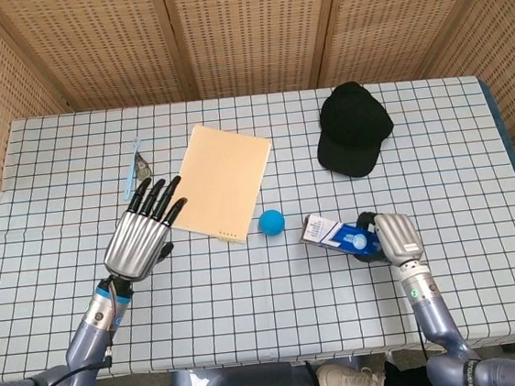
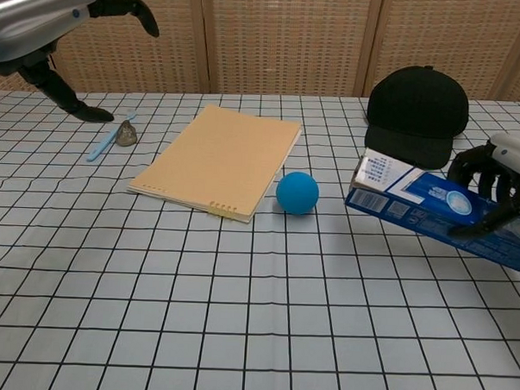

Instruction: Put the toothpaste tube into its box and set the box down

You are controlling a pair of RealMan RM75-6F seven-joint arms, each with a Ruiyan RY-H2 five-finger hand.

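My right hand (image 1: 389,235) (image 2: 498,186) grips the blue and white toothpaste box (image 1: 336,233) (image 2: 432,206) by its right end. The box lies nearly level, its white open end pointing left, close above the table to the right of the blue ball. The toothpaste tube itself is not visible; I cannot tell from here whether it is inside the box. My left hand (image 1: 142,233) (image 2: 52,9) hangs over the left part of the table with its fingers spread and nothing in them.
A tan notebook (image 1: 219,180) (image 2: 220,159) lies left of centre, a blue ball (image 1: 272,221) (image 2: 296,192) just beside it. A black cap (image 1: 353,128) (image 2: 417,114) sits at the back right. A light blue toothbrush (image 1: 132,169) (image 2: 107,136) and a small grey object (image 2: 126,134) lie at the back left.
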